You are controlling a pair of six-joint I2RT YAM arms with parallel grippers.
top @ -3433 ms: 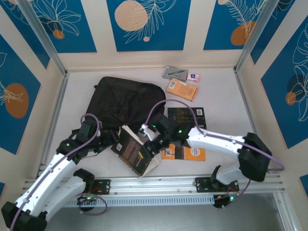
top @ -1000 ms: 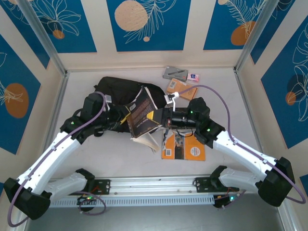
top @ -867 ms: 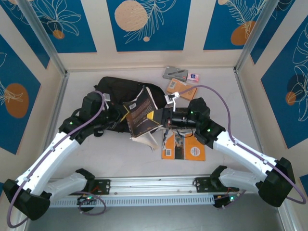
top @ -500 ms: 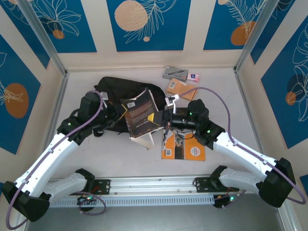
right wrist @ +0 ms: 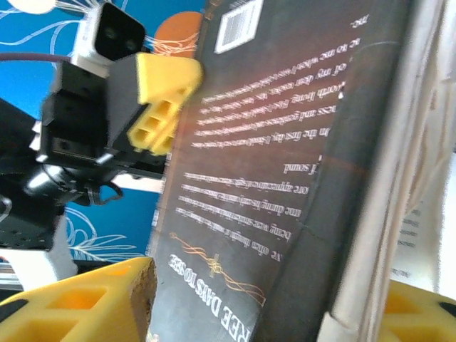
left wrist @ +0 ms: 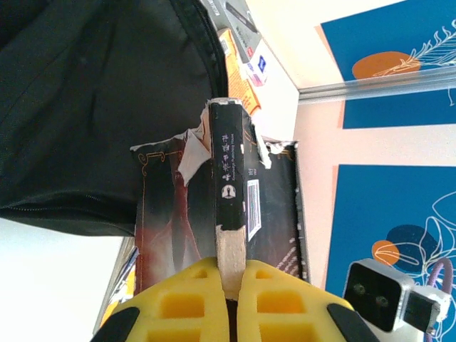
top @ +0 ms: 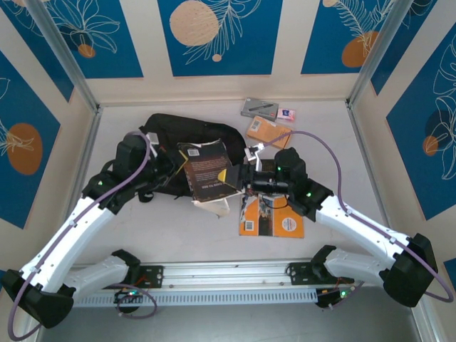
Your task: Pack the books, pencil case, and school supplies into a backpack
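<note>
A dark brown book (top: 208, 173) hangs in the air at the front edge of the black backpack (top: 182, 139). My left gripper (top: 178, 168) is shut on its spine (left wrist: 229, 171), the yellow fingers (left wrist: 192, 299) pinching the worn end. My right gripper (top: 239, 178) is shut on the book's other side, cover and pages (right wrist: 285, 142) between its fingers (right wrist: 78, 299). One orange book (top: 271, 217) lies below my right arm, another (top: 269, 131) at the back. The grey pencil case (top: 258, 107) and eraser (top: 286, 113) lie behind it. The calculator and strip packet are out of view.
Pale walls with blue panels close in the table on three sides. A metal rail (top: 271, 271) runs along the near edge by the arm bases. Bare tabletop (top: 171, 228) lies in front of the backpack.
Both arms have lifted the brown book from the table's front up to the backpack. In the last second it has only tilted a little, its cover still up.
</note>
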